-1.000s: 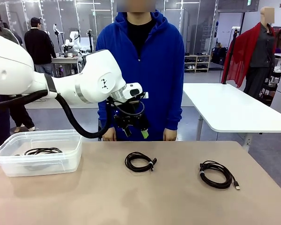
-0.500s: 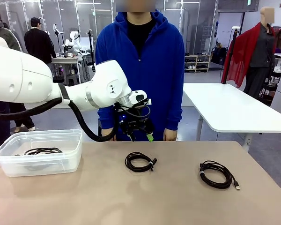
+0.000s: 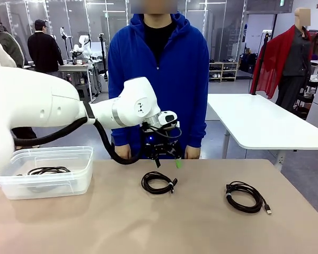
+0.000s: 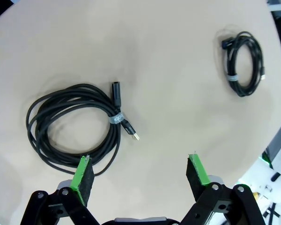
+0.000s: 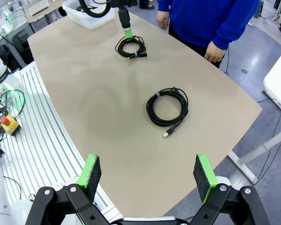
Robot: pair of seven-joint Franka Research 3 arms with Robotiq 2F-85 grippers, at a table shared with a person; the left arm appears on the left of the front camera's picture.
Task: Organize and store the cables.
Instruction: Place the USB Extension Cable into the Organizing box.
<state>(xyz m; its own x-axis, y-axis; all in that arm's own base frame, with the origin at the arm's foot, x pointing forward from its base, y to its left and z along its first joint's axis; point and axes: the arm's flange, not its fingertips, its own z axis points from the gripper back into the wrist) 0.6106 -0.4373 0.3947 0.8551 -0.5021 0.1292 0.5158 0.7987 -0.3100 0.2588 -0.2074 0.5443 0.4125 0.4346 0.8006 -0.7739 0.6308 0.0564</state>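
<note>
We see a matte tan table (image 3: 148, 227) and, on its left, a clear plastic tub (image 3: 69, 182) with one cable coil (image 3: 49, 170) inside. The middle coil (image 3: 159, 182), a round, glossy black loop, lies just below our left gripper (image 3: 167, 160), offset toward one finger. The right-hand coil (image 3: 246, 197) lies well apart from it. The left gripper and the right gripper (image 5: 147, 164) both gape wide and hold nothing. A grey strap (image 4: 115, 118) binds the middle coil.

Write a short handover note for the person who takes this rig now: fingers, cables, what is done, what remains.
Left gripper: fingers open, empty, hovering above the middle black coiled cable on the tan table.
Right gripper: fingers open, empty, high above the table.
Done: one thin black cable coil lies in the clear plastic bin.
Left to do: the middle cable and the black coiled cable with a USB plug, both on the table, go into the bin.
</note>
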